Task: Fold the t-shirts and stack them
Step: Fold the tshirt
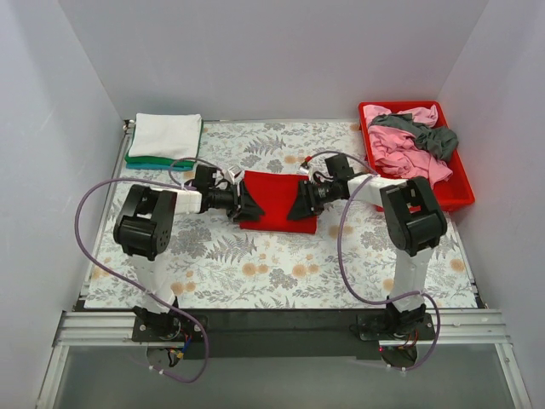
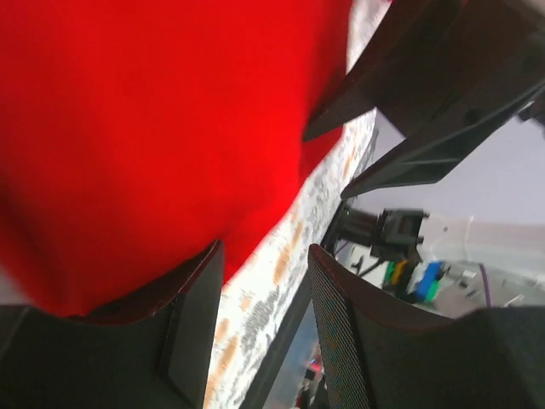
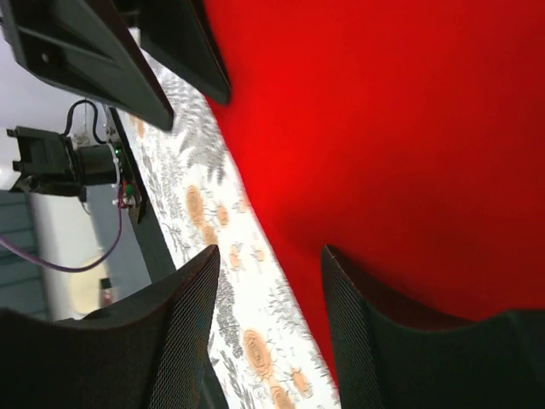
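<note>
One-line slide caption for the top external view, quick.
Left gripper and right gripper, both open, flank a folded bright red cloth t-shirt on the floral-print table.

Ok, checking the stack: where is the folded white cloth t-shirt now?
Top view: the white t-shirt lies at the table's far left corner, on a folded green t-shirt, left of the red t-shirt.

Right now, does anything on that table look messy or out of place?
Only the pink t-shirt and dark grey t-shirt, crumpled in a heap in the red tray at the far right. The red t-shirt and folded stack look tidy.
</note>
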Action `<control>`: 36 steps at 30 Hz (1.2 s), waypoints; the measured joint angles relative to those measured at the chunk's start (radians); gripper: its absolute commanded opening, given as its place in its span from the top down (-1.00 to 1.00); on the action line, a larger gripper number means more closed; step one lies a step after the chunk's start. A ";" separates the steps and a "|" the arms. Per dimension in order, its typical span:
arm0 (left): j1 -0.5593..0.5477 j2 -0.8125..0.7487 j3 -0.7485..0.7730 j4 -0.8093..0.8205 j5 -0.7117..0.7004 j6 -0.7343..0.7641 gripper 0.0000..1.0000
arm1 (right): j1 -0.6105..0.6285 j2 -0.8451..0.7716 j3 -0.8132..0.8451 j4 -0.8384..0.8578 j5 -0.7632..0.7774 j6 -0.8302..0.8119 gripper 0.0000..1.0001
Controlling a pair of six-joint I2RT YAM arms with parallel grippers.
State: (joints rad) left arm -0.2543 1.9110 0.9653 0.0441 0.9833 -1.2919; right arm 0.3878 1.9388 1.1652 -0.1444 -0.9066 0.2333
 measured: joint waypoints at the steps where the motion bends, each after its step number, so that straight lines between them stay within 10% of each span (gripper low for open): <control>1: 0.013 0.029 0.000 0.017 0.004 -0.013 0.14 | -0.006 0.031 -0.006 0.010 -0.006 0.008 -0.12; 13: 0.129 0.078 -0.057 0.093 0.156 -0.038 0.15 | -0.112 0.093 -0.011 -0.018 -0.090 -0.033 0.04; 20: 0.129 -0.007 0.143 0.077 0.123 -0.013 0.38 | -0.126 0.064 0.235 -0.060 -0.007 -0.092 0.49; 36: 0.139 0.462 0.462 0.297 -0.021 -0.185 0.58 | -0.150 0.425 0.518 0.063 0.065 -0.031 0.58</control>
State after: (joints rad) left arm -0.1154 2.3734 1.4269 0.3408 0.9619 -1.4765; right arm 0.2375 2.3634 1.6836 -0.0811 -0.8417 0.2020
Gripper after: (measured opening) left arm 0.213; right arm 0.210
